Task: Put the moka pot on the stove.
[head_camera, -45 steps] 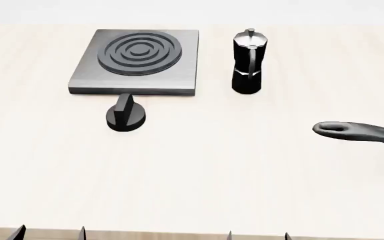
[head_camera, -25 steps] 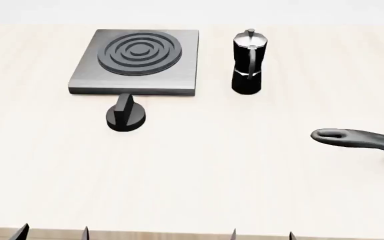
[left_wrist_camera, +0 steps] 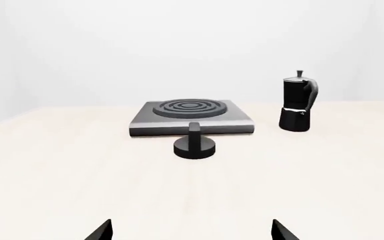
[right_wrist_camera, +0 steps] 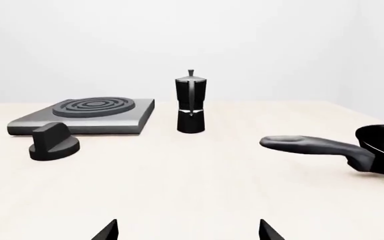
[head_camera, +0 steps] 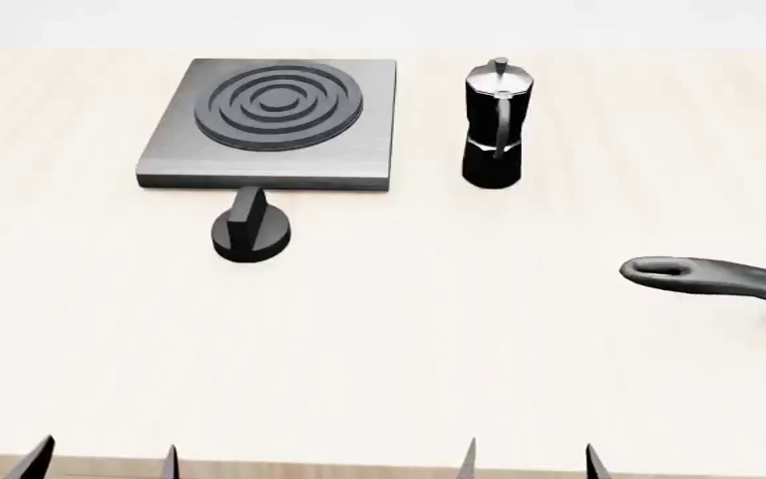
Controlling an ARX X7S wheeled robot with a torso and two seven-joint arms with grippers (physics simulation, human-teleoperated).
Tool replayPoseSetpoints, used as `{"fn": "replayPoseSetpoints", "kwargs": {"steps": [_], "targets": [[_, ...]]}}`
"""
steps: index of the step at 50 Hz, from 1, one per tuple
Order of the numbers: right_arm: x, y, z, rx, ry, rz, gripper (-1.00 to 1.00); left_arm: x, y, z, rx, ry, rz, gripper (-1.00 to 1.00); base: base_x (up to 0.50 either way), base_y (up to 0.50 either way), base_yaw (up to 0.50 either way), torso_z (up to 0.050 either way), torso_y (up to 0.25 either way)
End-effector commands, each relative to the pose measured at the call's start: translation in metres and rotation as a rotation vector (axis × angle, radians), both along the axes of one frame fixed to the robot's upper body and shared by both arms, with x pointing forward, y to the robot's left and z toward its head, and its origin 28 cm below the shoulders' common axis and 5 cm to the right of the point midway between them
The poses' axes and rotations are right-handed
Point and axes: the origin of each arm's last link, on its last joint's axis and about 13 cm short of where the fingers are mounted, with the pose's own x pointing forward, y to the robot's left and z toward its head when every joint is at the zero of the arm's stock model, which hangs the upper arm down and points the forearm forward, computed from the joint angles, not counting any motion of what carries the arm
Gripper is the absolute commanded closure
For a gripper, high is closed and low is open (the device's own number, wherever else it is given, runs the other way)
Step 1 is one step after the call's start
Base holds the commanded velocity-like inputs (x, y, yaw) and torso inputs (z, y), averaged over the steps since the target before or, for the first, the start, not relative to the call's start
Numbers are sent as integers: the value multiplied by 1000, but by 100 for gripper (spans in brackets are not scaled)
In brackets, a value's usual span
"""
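Beside the stove (head_camera: pixel 272 122): moka pot (head_camera: pixel 495 124) upright on the tabletop (head_camera: pixel 383 339), untouched.
Both grippers, left gripper (head_camera: pixel 104 461) and right gripper (head_camera: pixel 530 459), jaws apart, have crept slightly forward since earlier; the approach is barely begun.

Moka pot (head_camera: pixel 495 122) apparently just right of stove (head_camera: pixel 271 123)

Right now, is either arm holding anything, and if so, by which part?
Nothing is held. Both tools' fingertips sit apart with only bare table between them, and the moka pot stands untouched beside the stove.
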Motion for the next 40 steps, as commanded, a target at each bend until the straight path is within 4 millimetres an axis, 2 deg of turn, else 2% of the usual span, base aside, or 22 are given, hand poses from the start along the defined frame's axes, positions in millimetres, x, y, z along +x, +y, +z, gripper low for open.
{"fn": "replayPoseSetpoints", "kwargs": {"steps": [1, 22, 40], "targets": [[0, 1, 1, -7, -4, 0, -100, -2, -2, 6, 2, -11, -4, -100, 0, 0, 0, 0, 0], [4, 1, 7, -46, -25, 12, -100, -4, -2, 10, -37, -56, -35, -100, 14, 0, 0, 0, 0], [4, 4, 9, -52, -29, 20, -100, -1, -1, 12, -46, -68, -42, -100, 201, 0, 0, 0, 0]]}}
